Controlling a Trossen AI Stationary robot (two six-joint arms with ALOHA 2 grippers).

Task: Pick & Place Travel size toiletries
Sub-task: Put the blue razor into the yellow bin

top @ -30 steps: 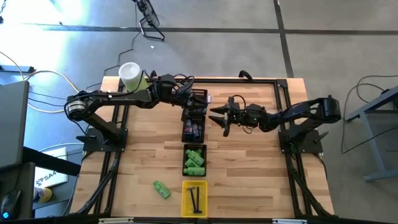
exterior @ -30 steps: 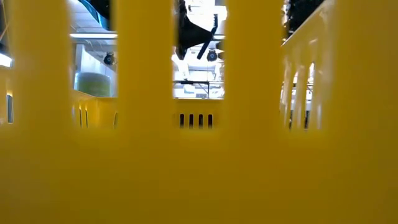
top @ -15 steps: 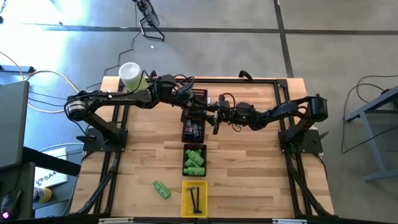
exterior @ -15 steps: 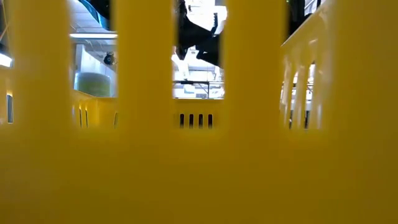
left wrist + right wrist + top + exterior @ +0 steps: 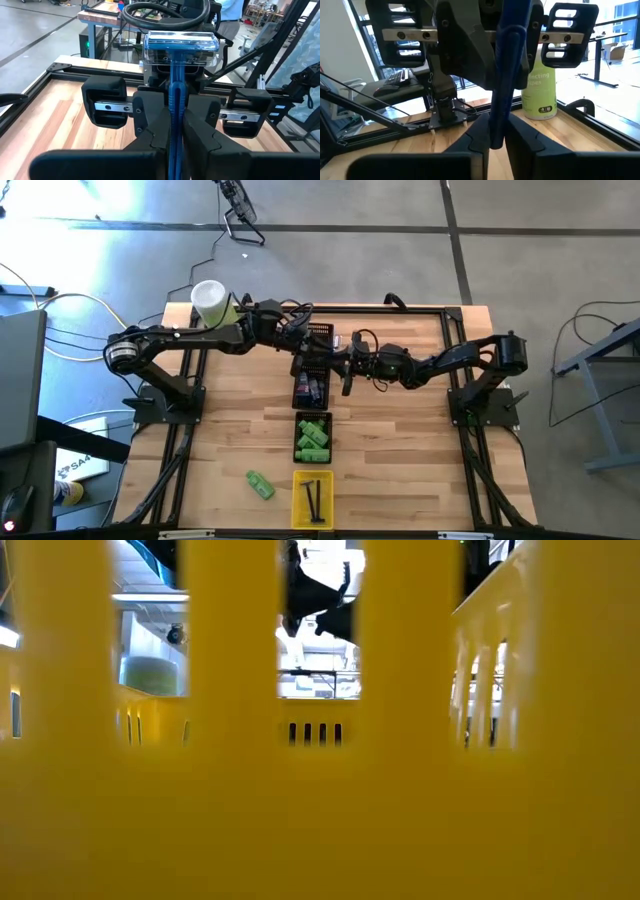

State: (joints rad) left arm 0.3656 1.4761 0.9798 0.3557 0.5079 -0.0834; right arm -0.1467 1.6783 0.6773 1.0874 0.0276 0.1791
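A blue razor (image 5: 172, 100) with a clear cap over its head (image 5: 181, 42) hangs in the air between my two grippers, above the row of trays. My left gripper (image 5: 173, 131) is shut on its handle. My right gripper (image 5: 496, 142) faces it from the table's right and is shut on the same handle. In the high view the grippers meet over a black tray (image 5: 311, 388) of purple and blue pieces. A second black tray (image 5: 313, 438) holds green bottles, and the yellow tray (image 5: 313, 498) holds dark sticks. One green bottle (image 5: 260, 485) lies loose on the table. My left gripper pinches the razor's handle (image 5: 173, 117) between its two fingers, which lie roughly level along the handle. The capped head sticks out beyond the fingertips toward my right gripper, and the razor is clear of the table. My right gripper pinches the blue handle (image 5: 497, 125) between its two fingers, coming roughly level from the table's right. The handle runs on from its fingertips to my left gripper.
A big pale-green cylinder (image 5: 212, 302) with a white top stands at the table's far left. Another black tray (image 5: 318, 335) sits behind the grippers. The yellow tray's wall (image 5: 320, 800) fills the low view; the grippers (image 5: 320, 610) show only through a slot.
My right gripper has moved toward the table's left edge up to my left gripper, and its spread fingers have shut on the razor's handle. The razor has kept its place.
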